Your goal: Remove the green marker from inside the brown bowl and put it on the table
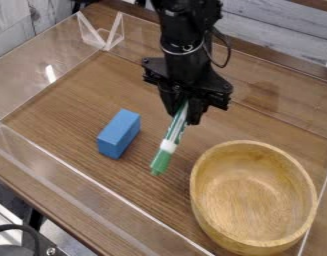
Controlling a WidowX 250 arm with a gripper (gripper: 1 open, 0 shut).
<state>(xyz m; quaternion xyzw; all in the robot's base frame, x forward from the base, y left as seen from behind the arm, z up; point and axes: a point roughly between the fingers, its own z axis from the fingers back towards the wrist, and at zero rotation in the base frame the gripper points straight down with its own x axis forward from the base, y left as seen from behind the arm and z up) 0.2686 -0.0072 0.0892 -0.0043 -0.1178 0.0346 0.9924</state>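
Green marker out of the bowl, tilted over the table

The green marker, a slim white barrel with green print, slants from its upper end under the tool down to its lower end, touching or just above the table, left of the brown bowl; the bowl, wide, shallow, light wood with a thick rim, sits upright at the near right

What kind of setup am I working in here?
Probably a lab test bench, not a home: a wood-grain table fenced by clear plastic walls, with only a few props on it: a bowl, a blue block and the marker in the hand.
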